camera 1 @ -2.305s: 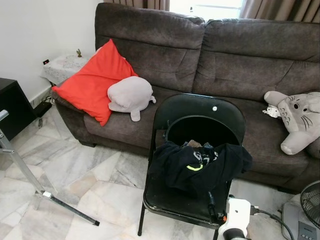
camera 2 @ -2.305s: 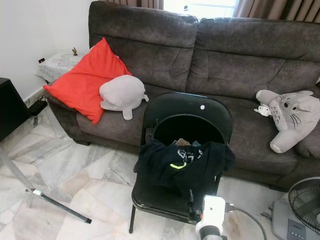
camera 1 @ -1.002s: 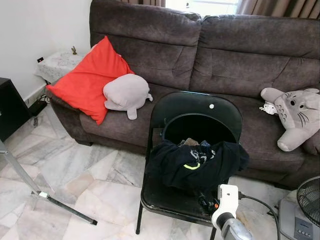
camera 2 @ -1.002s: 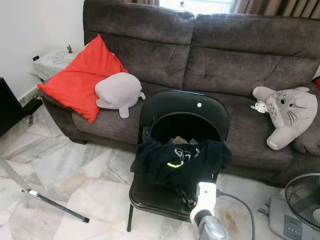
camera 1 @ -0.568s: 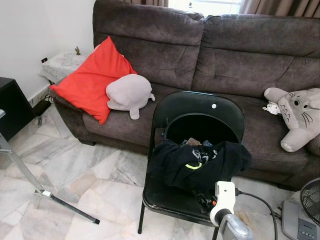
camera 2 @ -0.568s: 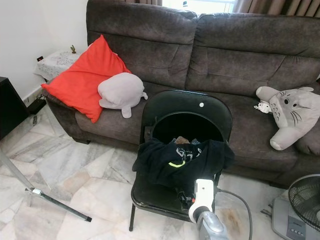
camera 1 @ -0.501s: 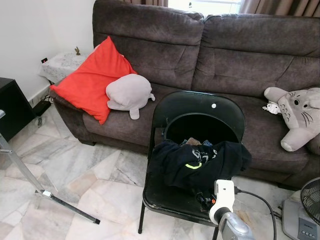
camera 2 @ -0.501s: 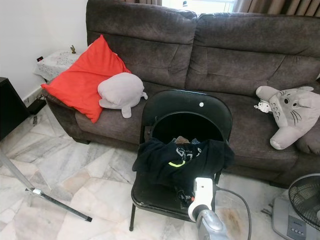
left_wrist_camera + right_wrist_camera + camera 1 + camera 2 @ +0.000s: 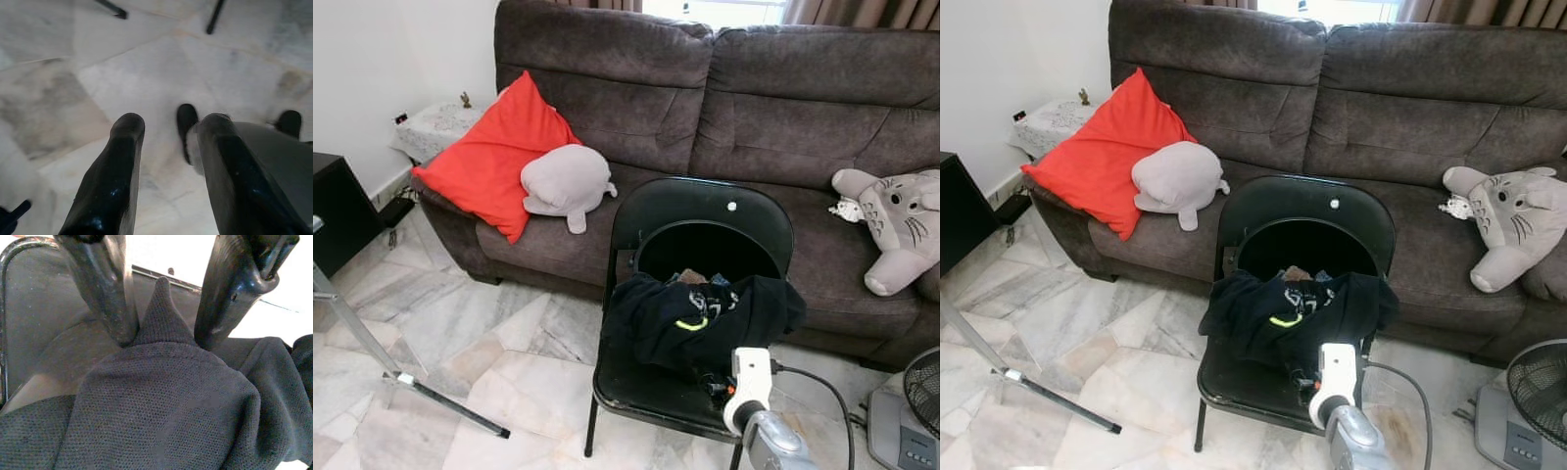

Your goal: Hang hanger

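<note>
— What is seen from the head?
— A black garment is heaped on a folding chair before the sofa; the right pincer is at its near edge.

— And the right wrist?
— A fold of the garment lies between the open fingers.

— The left wrist?
— The left pincer is spread over the floor.

— The hanger?
— It cannot be made out.
</note>
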You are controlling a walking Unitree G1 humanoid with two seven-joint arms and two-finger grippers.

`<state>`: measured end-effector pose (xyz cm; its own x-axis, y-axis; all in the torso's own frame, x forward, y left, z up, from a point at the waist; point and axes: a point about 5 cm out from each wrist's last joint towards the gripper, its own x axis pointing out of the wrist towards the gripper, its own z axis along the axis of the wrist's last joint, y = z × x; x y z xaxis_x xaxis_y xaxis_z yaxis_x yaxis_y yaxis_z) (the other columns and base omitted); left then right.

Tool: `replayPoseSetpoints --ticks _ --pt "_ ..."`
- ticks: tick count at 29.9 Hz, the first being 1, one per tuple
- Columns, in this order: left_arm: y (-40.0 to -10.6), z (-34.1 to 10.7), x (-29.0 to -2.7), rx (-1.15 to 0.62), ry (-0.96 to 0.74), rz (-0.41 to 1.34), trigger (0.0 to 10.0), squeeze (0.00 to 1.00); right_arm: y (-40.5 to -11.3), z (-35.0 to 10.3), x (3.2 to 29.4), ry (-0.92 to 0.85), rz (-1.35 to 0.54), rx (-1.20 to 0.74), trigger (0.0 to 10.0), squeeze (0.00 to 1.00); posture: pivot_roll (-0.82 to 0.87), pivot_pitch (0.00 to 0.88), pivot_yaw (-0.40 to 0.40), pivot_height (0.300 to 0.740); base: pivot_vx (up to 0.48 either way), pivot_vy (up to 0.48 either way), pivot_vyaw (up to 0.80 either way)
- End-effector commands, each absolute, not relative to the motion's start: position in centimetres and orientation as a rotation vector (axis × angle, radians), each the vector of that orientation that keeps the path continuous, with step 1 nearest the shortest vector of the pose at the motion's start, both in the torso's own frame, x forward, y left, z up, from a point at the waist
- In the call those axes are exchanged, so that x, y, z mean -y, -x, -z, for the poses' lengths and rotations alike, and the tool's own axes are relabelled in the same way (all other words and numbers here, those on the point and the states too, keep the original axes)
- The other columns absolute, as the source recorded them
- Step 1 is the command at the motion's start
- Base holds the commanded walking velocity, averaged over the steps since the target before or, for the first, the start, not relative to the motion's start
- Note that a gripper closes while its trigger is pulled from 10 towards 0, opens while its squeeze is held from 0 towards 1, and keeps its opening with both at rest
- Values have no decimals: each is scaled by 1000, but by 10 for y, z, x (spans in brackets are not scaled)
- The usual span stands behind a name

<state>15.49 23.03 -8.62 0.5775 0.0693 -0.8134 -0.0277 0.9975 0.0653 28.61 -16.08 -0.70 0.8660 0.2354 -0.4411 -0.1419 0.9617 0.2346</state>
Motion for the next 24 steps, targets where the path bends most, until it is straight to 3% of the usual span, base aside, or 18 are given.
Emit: replayPoseSetpoints --ticks 1,13,24 --pt "-150 89 -229 -988 -65 -67 10000 0 -286 7 162 -201 -193 -476 0 0 59 57 28 740 0 0 0" --pt "-153 93 -205 -981 -68 -45 10000 0 -288 2 154 -209 -204 -418 0 0 48 44 24 740 0 0 0" --pt "-152 92 -211 -978 -67 -50 10000 0 -292 -19 149 -199 -225 -261 0 0 36 46 13 740 0 0 0"
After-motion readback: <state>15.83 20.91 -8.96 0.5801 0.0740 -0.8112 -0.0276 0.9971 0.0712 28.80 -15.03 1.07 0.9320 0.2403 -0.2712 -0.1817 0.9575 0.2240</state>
